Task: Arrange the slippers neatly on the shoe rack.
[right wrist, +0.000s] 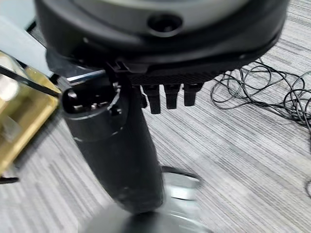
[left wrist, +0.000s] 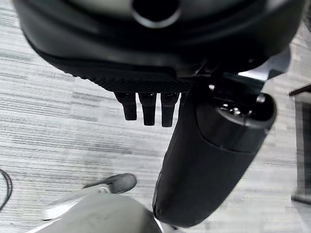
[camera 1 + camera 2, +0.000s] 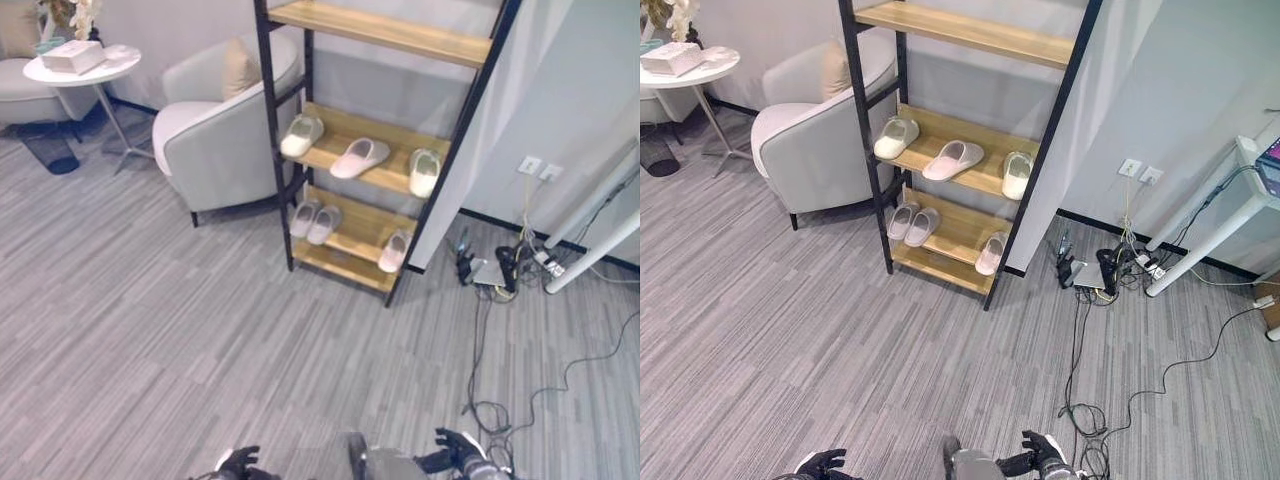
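- Left eye view: shoe rack [image 3: 385, 140] stands well ahead, slippers [image 3: 360, 157] scattered on two shelves.
- Left hand [image 2: 146, 104], right hand [image 1: 167, 97]: fingers straight, empty.
- Approach step; you need to walk closer first.

i'm looking at grey striped carpet [image 3: 180, 330] running across the whole floor. a pale armchair [image 3: 215, 120] sits by the light wall [image 3: 1200, 80], a beige cushion [image 3: 238, 66] on it. a round white side table [image 3: 85, 65] stands further left. wall sockets [image 3: 1138, 171] and a white desk leg [image 3: 1200, 250] on the right.
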Tool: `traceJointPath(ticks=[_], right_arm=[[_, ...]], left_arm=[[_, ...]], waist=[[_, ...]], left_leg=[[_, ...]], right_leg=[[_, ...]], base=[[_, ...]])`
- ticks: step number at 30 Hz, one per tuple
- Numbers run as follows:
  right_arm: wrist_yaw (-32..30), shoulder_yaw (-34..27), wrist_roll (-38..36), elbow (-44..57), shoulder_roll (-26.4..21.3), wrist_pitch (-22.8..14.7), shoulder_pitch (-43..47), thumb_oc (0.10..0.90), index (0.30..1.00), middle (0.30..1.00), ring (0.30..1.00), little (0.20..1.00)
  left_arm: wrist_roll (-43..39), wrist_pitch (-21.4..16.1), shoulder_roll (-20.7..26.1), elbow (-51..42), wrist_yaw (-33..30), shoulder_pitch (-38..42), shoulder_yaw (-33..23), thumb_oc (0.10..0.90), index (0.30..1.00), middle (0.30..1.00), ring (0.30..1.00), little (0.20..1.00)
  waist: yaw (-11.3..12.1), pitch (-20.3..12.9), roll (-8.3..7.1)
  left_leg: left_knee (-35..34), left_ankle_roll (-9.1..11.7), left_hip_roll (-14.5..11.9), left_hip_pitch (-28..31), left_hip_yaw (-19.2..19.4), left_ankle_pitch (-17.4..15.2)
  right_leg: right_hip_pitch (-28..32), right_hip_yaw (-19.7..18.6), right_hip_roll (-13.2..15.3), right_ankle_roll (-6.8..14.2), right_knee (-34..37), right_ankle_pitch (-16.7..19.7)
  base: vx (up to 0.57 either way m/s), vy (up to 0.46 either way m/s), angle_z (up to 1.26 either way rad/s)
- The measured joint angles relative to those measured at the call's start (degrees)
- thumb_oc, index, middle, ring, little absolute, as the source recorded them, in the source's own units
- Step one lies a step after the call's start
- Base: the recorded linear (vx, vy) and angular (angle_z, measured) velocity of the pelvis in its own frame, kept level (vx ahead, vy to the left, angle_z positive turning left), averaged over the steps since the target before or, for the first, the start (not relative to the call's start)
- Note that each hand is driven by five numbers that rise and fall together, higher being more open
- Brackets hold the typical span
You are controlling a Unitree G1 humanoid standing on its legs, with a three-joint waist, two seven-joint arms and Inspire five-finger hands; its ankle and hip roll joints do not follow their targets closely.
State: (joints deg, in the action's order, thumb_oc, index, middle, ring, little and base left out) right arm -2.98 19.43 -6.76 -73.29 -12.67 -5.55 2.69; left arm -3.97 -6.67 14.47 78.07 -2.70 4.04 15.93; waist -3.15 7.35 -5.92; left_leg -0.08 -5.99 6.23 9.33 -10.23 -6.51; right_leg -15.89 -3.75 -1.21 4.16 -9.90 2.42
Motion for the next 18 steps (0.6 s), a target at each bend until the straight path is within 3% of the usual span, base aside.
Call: traceJointPath(ticks=[1,3,4,5,7,8,9,11,13,14,17,18], right_arm=[[0.04,0.00,0.00,-1.14,0.11,0.09,-1.00,0.800,0.900,0.900,0.900,0.900],[-0.05,0.01,0.01,-1.79,-0.43,0.56,-2.71,0.800,0.900,0.900,0.900,0.900],[-0.03,0.00,0.01,-1.85,-0.69,0.59,-3.02,0.800,0.900,0.900,0.900,0.900],[-0.04,0.12,0.03,-1.73,-0.90,0.57,-3.10,0.800,0.900,0.900,0.900,0.900],[-0.07,0.05,-0.04,-1.23,-1.26,0.52,-1.54,0.800,0.900,0.900,0.900,0.900],[-0.14,0.12,-0.08,-1.43,-1.28,0.49,-0.72,0.800,0.900,0.900,0.900,0.900],[-0.23,0.20,-0.09,-1.88,-1.17,0.51,-0.65,0.800,0.900,0.900,0.900,0.900],[-0.38,0.20,-0.18,-1.71,-1.18,0.39,0.25,0.800,0.900,0.900,0.900,0.900],[-0.63,0.14,-0.20,-1.64,-1.08,0.25,0.63,0.800,0.900,0.900,0.900,0.900],[-0.66,0.15,-0.20,-1.61,-1.15,0.22,0.40,0.800,0.900,0.900,0.900,0.900],[-0.80,0.08,-0.20,-1.77,-1.79,0.25,1.98,0.800,0.900,0.900,0.900,0.900],[-0.79,0.00,-0.20,-1.76,-1.94,0.26,1.79,0.800,0.900,0.900,0.900,0.900]], left_arm=[[0.14,0.02,-0.20,0.22,-0.02,-0.59,0.24,0.800,0.900,0.900,0.900,0.900],[0.28,-0.01,-1.53,0.66,-0.13,-1.71,-0.07,0.800,0.900,0.900,0.900,0.900],[0.28,-0.12,-2.01,0.66,-0.21,-2.29,-0.34,0.800,0.900,0.900,0.900,0.900],[0.29,-0.19,-2.23,0.71,-0.23,-2.03,-0.50,0.800,0.900,0.900,0.900,0.900],[0.32,-0.59,-2.14,0.62,-0.24,-0.83,-0.35,0.800,0.900,0.900,0.900,0.900],[0.02,-0.93,-1.85,0.63,-0.19,0.52,-0.60,0.800,0.900,0.900,0.900,0.900],[-0.11,-0.99,-1.52,0.14,-0.73,1.41,-0.80,0.800,0.900,0.900,0.900,0.900],[-0.07,-1.10,-1.23,-0.28,-0.67,2.24,-0.63,0.800,0.900,0.900,0.900,0.900],[0.02,-1.05,-1.37,-0.83,-0.18,3.19,-0.20,0.800,0.900,0.900,0.900,0.900],[0.05,-1.05,-1.42,-1.16,-0.23,3.31,-0.20,0.800,0.900,0.900,0.900,0.900],[-0.17,-1.35,-2.19,-1.83,-0.29,4.01,-0.51,0.800,0.900,0.900,0.900,0.900],[-0.16,-1.38,-2.55,-1.98,-0.27,4.12,-0.36,0.800,0.900,0.900,0.900,0.900]], waist=[[0.25,-0.19,0.30],[0.27,-1.69,3.38],[0.31,-2.04,3.99],[0.22,-2.33,4.29],[0.73,-2.35,4.04],[1.38,-2.01,3.09],[1.92,-1.90,2.36],[1.66,-1.40,1.08],[1.84,-0.63,0.26],[1.87,-0.52,0.44],[2.87,1.55,2.85],[3.39,1.63,3.62]], left_leg=[[-0.08,0.98,-0.16,2.02,-1.21,-1.54],[2.86,3.13,-2.42,2.61,-3.29,-3.08],[4.88,3.96,-2.91,2.21,-3.57,-3.43],[9.73,6.77,-2.94,0.44,-4.07,-4.88],[20.76,9.35,-1.81,-5.01,-3.16,-5.59],[29.70,11.40,-1.08,-10.00,0.14,-4.40],[33.99,11.34,-1.43,-12.58,3.90,-4.49],[32.07,10.74,-3.46,-14.79,6.98,-4.38],[21.82,9.96,-5.62,-16.75,10.20,-3.17],[18.26,9.70,-5.85,-16.87,10.22,-2.09],[4.41,10.65,-6.98,-19.84,10.90,7.01],[2.39,10.91,-7.13,-20.10,10.81,8.69]], right_leg=[[1.80,0.30,0.13,-4.11,0.95,4.19],[6.24,2.34,-1.63,-5.76,4.95,4.43],[7.76,2.66,-2.10,-6.48,6.54,4.54],[9.87,3.38,-2.20,-7.43,9.26,5.13],[11.41,2.96,-2.26,-9.05,11.11,4.00],[12.27,2.96,-1.43,-9.77,12.52,4.26],[13.27,3.38,-0.82,-9.79,13.56,5.12],[15.69,4.36,-0.15,-10.96,14.86,3.57],[17.34,5.90,1.05,-10.33,15.29,1.54],[17.21,6.18,1.23,-10.34,15.29,1.37],[19.18,6.00,1.04,-8.99,15.30,-0.38],[19.49,5.78,0.91,-8.74,15.28,-0.63]], base=[[0.25,-0.071,0.49],[0.16,-0.041,0.29],[0.15,-0.037,0.25],[0.06,-0.020,0.14],[0.11,-0.071,0.16],[0.14,-0.071,0.07],[0.23,-0.033,0.13],[0.29,-0.012,0.32],[0.27,0.053,0.44],[0.22,0.056,0.31],[0.37,0.091,0.02],[0.29,0.121,-0.16]])
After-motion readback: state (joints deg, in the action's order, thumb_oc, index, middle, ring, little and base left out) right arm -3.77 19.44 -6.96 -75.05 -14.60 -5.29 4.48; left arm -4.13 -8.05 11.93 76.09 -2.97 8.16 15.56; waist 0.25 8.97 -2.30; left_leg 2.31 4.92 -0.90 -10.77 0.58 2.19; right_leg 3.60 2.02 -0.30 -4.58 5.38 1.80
